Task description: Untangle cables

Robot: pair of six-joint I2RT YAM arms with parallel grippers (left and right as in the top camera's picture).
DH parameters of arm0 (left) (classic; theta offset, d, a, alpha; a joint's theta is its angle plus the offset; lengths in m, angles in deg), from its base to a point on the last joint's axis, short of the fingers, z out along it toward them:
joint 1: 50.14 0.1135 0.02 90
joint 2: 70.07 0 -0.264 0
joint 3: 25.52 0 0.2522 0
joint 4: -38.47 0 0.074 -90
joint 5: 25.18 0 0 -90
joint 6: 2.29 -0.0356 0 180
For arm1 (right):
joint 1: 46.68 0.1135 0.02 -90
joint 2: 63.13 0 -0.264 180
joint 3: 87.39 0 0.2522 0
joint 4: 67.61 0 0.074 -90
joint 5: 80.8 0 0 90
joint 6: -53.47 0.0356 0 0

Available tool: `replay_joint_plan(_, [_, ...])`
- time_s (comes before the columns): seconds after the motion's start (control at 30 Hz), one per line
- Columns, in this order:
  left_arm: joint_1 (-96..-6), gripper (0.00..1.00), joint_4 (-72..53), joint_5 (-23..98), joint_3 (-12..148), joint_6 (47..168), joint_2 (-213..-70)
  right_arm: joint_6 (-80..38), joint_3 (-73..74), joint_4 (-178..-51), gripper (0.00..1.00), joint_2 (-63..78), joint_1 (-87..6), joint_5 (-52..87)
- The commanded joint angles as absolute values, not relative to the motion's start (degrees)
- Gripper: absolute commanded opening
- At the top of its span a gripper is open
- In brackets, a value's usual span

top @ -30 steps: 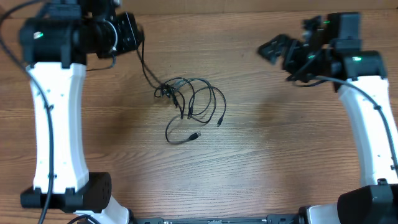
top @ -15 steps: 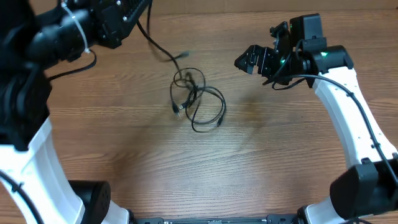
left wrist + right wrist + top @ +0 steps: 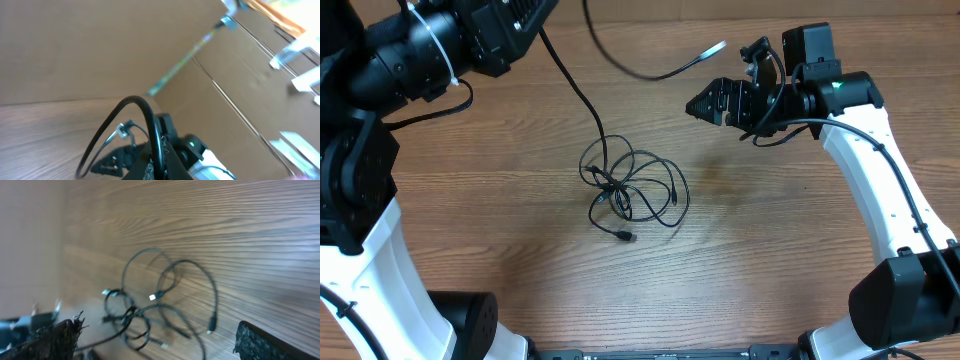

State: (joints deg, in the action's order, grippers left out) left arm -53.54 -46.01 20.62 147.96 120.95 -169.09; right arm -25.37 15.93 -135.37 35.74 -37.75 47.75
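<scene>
Our left claw (image 3: 532, 18) is clamped on one of the cables (image 3: 640, 185), which trail light and limp below it. Our right claw (image 3: 698, 103), wide and empty, should take the knot (image 3: 610, 186) ahead.

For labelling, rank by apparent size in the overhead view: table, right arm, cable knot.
1. Table, largest.
2. Right arm, second, though it stands nearer the camera, which inflates it.
3. Cable knot, smallest.

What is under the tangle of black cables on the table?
Only the wooden table shows through the loops of the cables. Where strands cross at the knot, the lower ones are covered.
</scene>
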Motion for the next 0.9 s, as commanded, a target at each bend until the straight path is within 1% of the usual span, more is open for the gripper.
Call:
replay_joint_plan(0.0, [-53.71, 0.04, -46.63, 33.4, 148.47, 126.63, -168.98, -32.06, 16.43, -135.54, 1.0, 35.47, -38.06, 57.74])
replay_joint_plan(0.07, [-53.69, 0.04, -47.63, 40.9, 148.47, 129.52, -169.07, -32.36, 16.43, -135.39, 1.0, 35.5, -38.06, 60.97])
replay_joint_plan(0.13, [-53.71, 0.04, -48.29, 44.83, 148.47, 131.79, -169.33, -34.83, 16.43, -135.11, 1.0, 35.5, -38.04, 64.62])
replay_joint_plan(0.27, [-53.71, 0.04, -48.26, 43.92, 148.47, 138.08, -169.99, -49.89, 16.43, -136.83, 1.0, 35.47, -36.88, 77.17])
replay_joint_plan(0.43, [-54.46, 0.04, -48.18, 42.34, 148.47, 140.53, -170.14, -56.47, 16.43, -134.78, 1.0, 35.47, -32.59, 78.26])
replay_joint_plan(0.63, [-57.8, 0.04, -49.25, 40.44, 148.47, 143.24, -170.14, -56.71, 16.43, -124.11, 0.99, 35.47, -26.43, 76.58])
replay_joint_plan(0.87, [-59.18, 0.04, -49.73, 44.09, 148.47, 143.88, -170.14, -56.27, 16.43, -114.82, 0.99, 35.47, -20.62, 76.53])
